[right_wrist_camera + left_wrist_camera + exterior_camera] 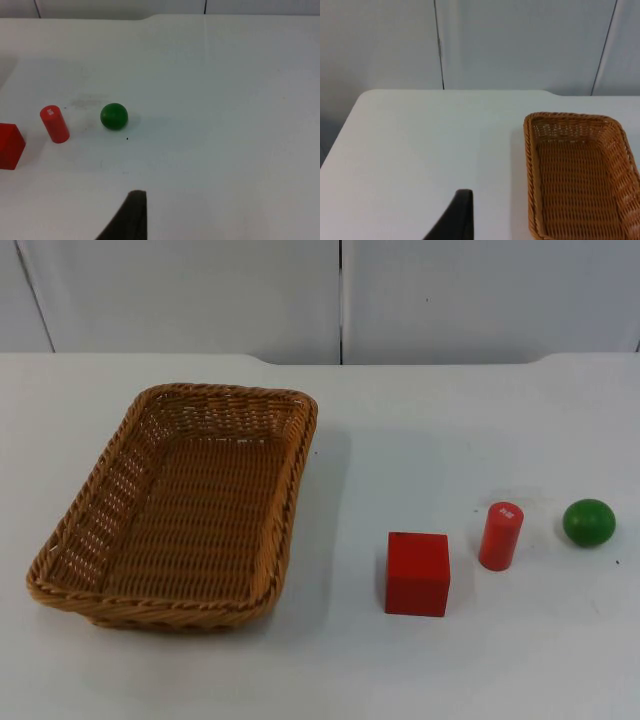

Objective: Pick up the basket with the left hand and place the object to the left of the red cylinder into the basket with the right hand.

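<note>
— What did the top view show?

— A wicker basket (175, 505) sat at the left of the frame on the white table (450, 670), nothing in it. At the right stood a row: a red cube (417, 573), then the red cylinder (500, 535) just beside it, then a green ball (588, 522) at the far right. The cube was the object left of the cylinder, so I took it for the piece to be moved.

— And the left wrist view?

— The basket (580, 175) lay on the table, well apart from the left gripper's fingertip (455, 217). The left gripper was short of the rim. Spread or pressed together, I could not tell.

— The right wrist view?

— The cube (10, 145), the cylinder (55, 124) and the ball (114, 116) stood in a row, with the right gripper's fingertip (127, 217) well apart from them. Its state I could not tell either.

— So how far along was it?

— As I judged it, nothing was done: the basket not lifted, the cube not grasped. Both steps were left.
</note>
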`<state>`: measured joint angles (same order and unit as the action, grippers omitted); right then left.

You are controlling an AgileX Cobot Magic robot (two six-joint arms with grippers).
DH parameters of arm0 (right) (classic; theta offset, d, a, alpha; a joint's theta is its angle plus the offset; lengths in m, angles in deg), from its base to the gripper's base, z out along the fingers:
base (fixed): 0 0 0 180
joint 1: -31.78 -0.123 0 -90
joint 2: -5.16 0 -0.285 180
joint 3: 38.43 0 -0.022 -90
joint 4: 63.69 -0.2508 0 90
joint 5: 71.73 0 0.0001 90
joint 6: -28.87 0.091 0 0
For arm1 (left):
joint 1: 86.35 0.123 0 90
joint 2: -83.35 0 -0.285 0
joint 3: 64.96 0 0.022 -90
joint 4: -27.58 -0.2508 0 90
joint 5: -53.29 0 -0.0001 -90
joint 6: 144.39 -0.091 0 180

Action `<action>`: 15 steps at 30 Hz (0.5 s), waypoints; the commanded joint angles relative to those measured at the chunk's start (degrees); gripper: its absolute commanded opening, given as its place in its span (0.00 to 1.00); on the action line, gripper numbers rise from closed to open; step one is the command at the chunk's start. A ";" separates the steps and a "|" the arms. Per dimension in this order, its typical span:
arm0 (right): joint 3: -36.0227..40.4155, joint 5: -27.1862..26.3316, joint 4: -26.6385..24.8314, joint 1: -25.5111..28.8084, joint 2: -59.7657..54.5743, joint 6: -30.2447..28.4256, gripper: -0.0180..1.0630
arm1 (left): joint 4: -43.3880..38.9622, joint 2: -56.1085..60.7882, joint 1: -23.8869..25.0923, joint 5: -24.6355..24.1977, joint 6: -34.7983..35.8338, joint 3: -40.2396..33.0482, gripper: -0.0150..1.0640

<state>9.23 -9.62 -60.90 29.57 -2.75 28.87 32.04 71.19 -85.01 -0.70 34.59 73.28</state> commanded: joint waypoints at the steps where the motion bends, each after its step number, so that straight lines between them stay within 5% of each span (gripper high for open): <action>1: 0.11 -0.39 0.08 0.29 0.12 -0.48 0.99 | 0.83 -0.29 0.12 2.49 0.31 0.34 0.99; 15: 0.11 -0.39 0.08 0.29 0.12 -0.48 0.99 | 1.60 -14.07 -0.09 7.73 -2.16 0.34 0.99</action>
<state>9.23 -9.62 -60.90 29.57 -2.75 28.87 32.79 60.05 -85.01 4.19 32.95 73.28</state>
